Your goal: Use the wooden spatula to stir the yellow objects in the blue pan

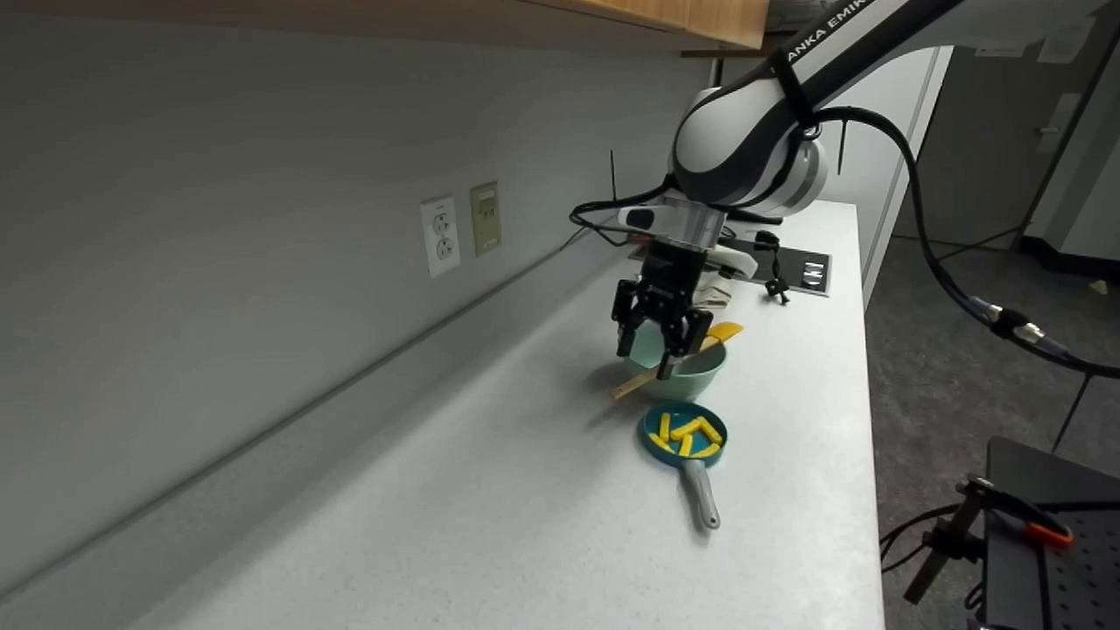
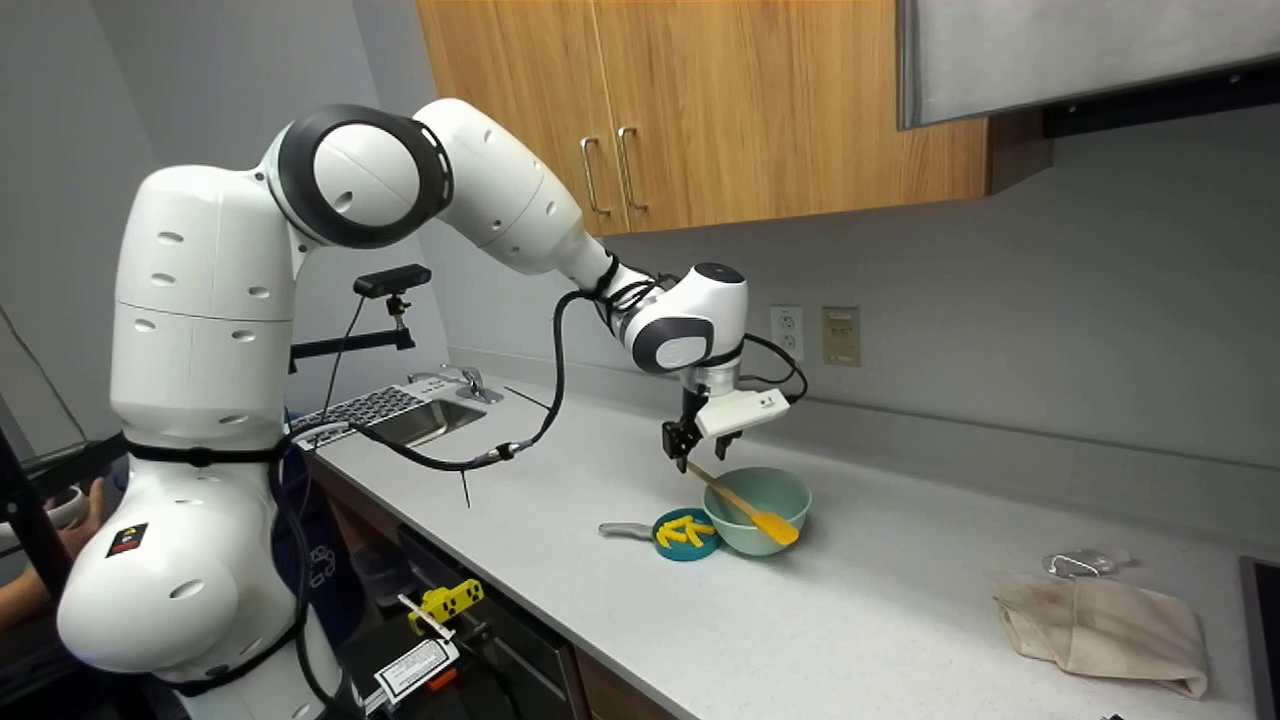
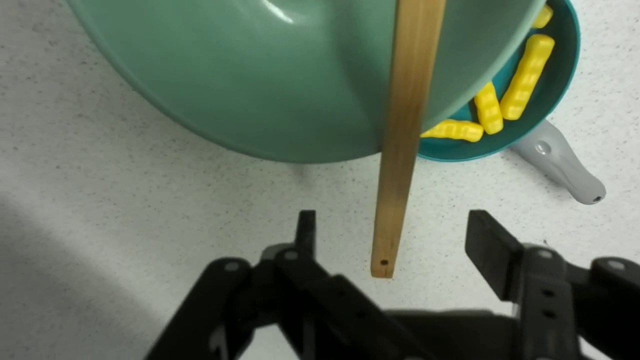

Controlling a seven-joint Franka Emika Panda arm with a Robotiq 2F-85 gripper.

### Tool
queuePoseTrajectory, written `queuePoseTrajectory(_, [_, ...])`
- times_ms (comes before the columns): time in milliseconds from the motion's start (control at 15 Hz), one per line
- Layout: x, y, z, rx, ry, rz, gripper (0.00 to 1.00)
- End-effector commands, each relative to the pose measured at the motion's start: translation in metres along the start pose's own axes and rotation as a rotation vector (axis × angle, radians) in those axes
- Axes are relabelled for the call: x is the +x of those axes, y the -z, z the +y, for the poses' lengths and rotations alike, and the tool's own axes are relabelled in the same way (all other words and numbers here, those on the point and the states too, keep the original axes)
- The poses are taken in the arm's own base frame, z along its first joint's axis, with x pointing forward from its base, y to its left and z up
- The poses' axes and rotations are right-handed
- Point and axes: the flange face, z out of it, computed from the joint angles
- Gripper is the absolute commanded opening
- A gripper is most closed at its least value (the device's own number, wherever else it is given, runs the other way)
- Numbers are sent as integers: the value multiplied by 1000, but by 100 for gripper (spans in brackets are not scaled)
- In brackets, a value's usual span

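The wooden spatula lies tilted across the light teal bowl; its handle shows in both exterior views [image 1: 634, 383] [image 2: 736, 500] and in the wrist view [image 3: 407, 110]. Its orange-tan blade rests at the bowl's rim and its handle end sticks out past the opposite rim. The blue pan [image 1: 682, 408] [image 2: 688, 554] [image 3: 560, 65] stands beside the bowl, which partly hides it in the wrist view. Several yellow objects [image 1: 687, 430] [image 2: 683, 530] [image 3: 527, 77] lie in the pan. My gripper [image 1: 645, 359] [image 2: 702, 462] [image 3: 392, 220] is open above the handle end, which shows between its fingers, touching neither.
The light teal bowl [image 1: 691, 385] [image 2: 782, 487] [image 3: 250, 100] stands on the white counter [image 2: 860, 620]. The wall [image 1: 306, 219] runs along the back. A folded cloth [image 2: 1110, 635] lies by the stove. A sink [image 2: 430, 422] is at the far end. Wooden cabinets [image 2: 760, 110] hang above.
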Motion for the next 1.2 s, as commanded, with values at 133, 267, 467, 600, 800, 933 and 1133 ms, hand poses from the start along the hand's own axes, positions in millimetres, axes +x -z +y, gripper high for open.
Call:
queuePoseTrajectory(133, [11, 22, -10, -4, -19, 9, 100])
queuePoseTrajectory(267, [10, 30, -21, -12, -30, 10, 100])
queuePoseTrajectory(467, [6, 43, -47, -19, -55, 0, 100])
queuePoseTrajectory(600, [5, 53, -66, -19, -71, -13, 100])
queuePoseTrajectory(800, [10, 66, -95, 7, -38, -43, 100])
queuePoseTrajectory(933, [18, 72, -115, 59, 16, -85, 100])
queuePoseTrajectory(1133, [32, 78, -140, 146, 118, -190, 100])
